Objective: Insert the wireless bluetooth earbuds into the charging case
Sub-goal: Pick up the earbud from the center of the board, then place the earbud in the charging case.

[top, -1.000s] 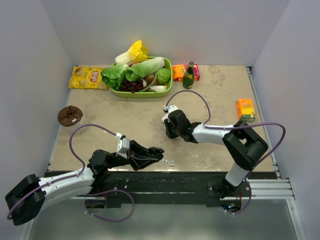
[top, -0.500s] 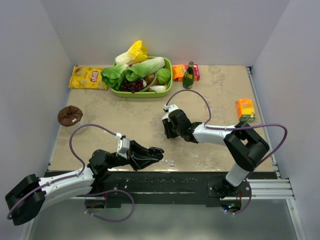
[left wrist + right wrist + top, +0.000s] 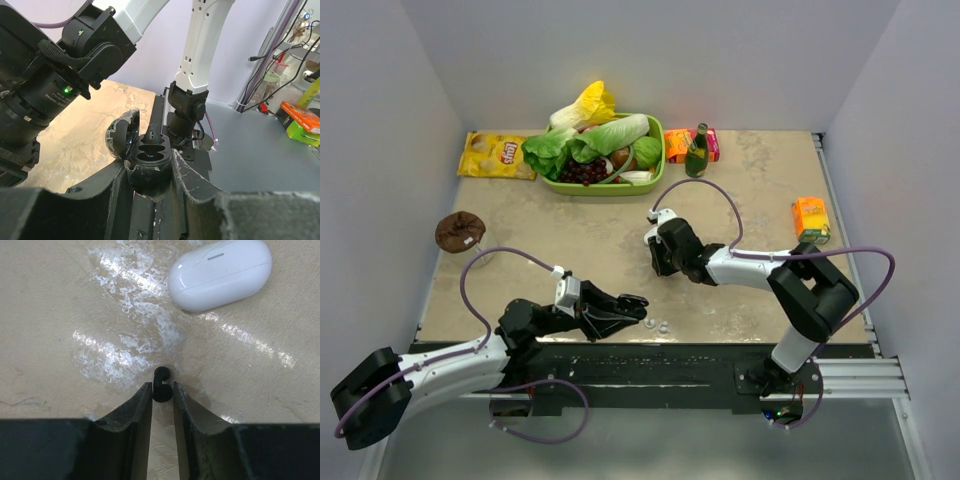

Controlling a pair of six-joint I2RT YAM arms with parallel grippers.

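My left gripper (image 3: 150, 172) is shut on a black charging case (image 3: 149, 156), held at the table's near edge with its lid (image 3: 121, 135) swung open to the left and two dark wells showing. In the top view this gripper (image 3: 632, 304) sits just left of two whitish earbuds (image 3: 657, 325) lying on the table. My right gripper (image 3: 162, 390) points down at the table's middle, its fingertips pinching a glossy black earbud (image 3: 161, 374) that rests on the surface. A closed white case (image 3: 220, 274) lies beyond it, slightly to the left.
A green basket (image 3: 655, 160) of vegetables stands at the back, with a yellow chips bag (image 3: 497, 155) to its left and a green bottle (image 3: 697, 150) and orange packet (image 3: 677, 145) to its right. An orange carton (image 3: 810, 218) is at right, a brown object (image 3: 459, 231) at left.
The right gripper's jaws widened and then narrowed around the black earbud. Both arms have stayed almost where they were.
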